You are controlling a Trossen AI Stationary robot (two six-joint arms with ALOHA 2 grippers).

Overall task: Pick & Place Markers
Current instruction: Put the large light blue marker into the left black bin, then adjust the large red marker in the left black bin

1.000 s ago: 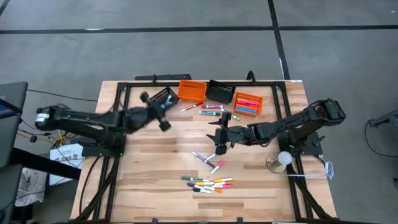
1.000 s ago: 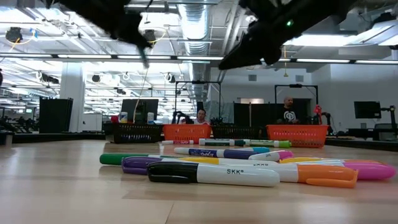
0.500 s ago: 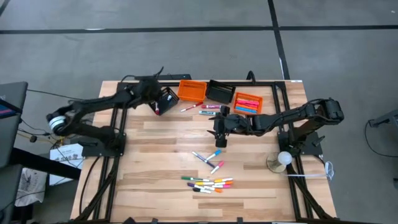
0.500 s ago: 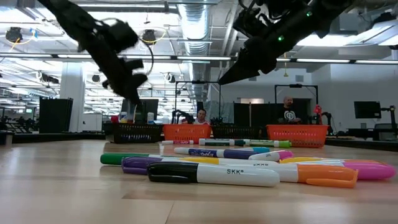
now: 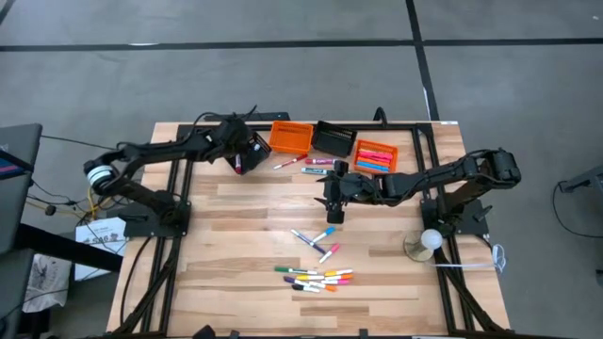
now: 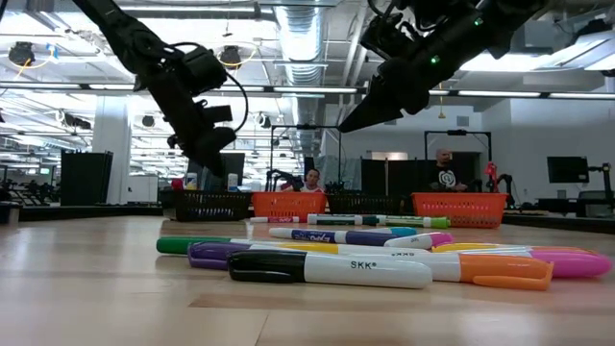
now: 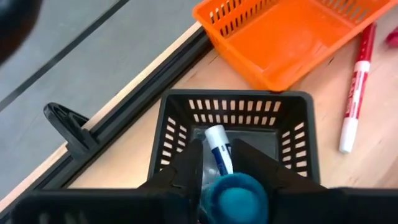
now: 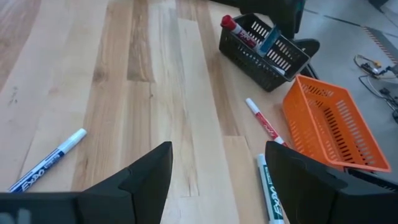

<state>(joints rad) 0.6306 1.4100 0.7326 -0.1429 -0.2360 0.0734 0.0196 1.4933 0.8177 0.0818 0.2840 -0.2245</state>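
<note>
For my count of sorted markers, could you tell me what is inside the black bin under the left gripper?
The black bin holds a blue marker and a red-capped marker. The left gripper hides part of its floor.

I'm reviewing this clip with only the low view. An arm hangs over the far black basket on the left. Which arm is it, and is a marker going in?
Observer: That is the left arm. The left gripper is over the black basket, and a blue-capped marker stands cap-up inside it, right below the gripper.
Operator: Is anything else in that basket?
Observer: Yes, a red-capped marker leans at one end, poking over the rim.
Operator: And the other arm?
Observer: The right gripper hangs over bare wood mid-table, fingers open and holding nothing.
</note>
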